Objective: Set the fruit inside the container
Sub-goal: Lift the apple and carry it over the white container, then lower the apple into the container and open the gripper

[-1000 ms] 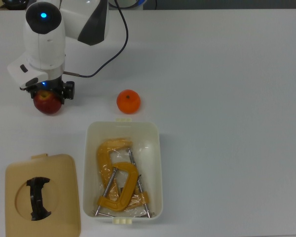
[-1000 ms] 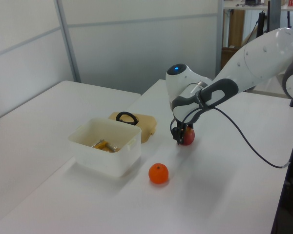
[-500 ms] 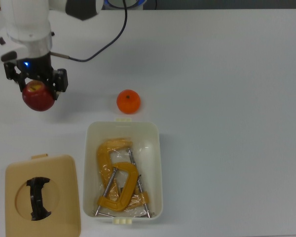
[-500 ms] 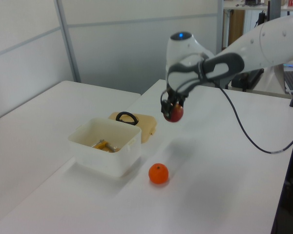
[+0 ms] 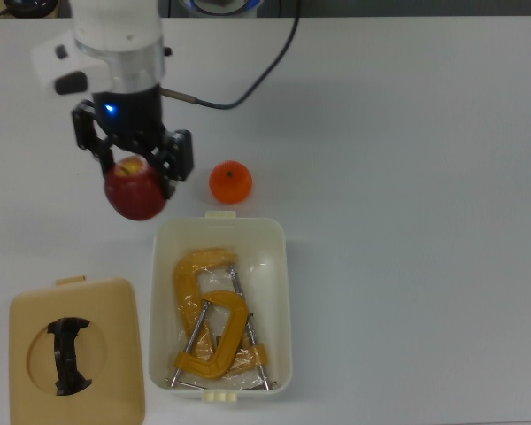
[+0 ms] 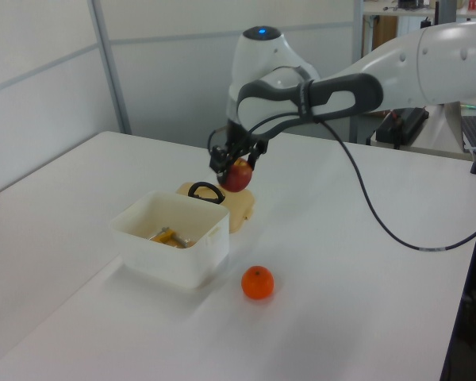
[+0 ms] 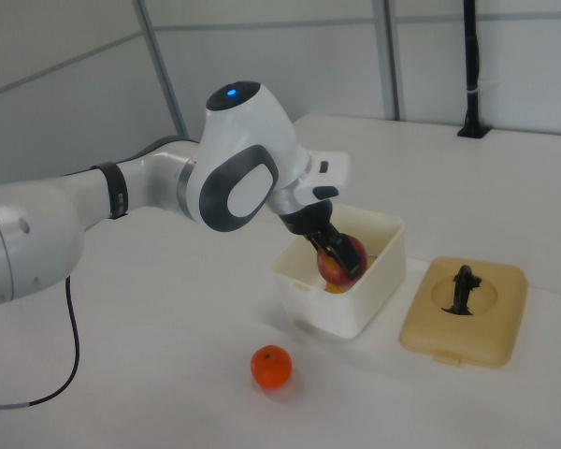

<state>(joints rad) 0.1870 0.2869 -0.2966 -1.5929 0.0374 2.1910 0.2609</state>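
In the top view, your gripper (image 5: 134, 166) is pinching the apple (image 5: 135, 189) between its black fingers, carried clear of the table. The fruit sits just off the tub (image 5: 219, 304) toward the top view's upper left, not over the opening. Let go here and I judge it would strike the rim or miss altogether and roll. The tub already holds two yellow C-clamps (image 5: 214, 319) that fill most of its floor, so a high drop could bounce off the metal. The orange (image 5: 230, 181) rests on the table just beside the tub's near tab; a low sweep of the arm could knock it away.

In the left view, the apple (image 6: 237, 175) hangs well above the tub (image 6: 172, 236), in front of the tan lid (image 6: 222, 202) with its black handle. The orange (image 6: 257, 282) lies near the tub's corner. From this height a release looks risky: the tub seems light and might shift if hit on its wall.

In the right view, the fingers grip the apple (image 7: 340, 260) near its upper half, and it overlaps the tub (image 7: 342, 271) in the picture. That overlap may mislead you about depth; trust the top view before opening. A round, smooth fruit held high could also slip if the arm jerks.
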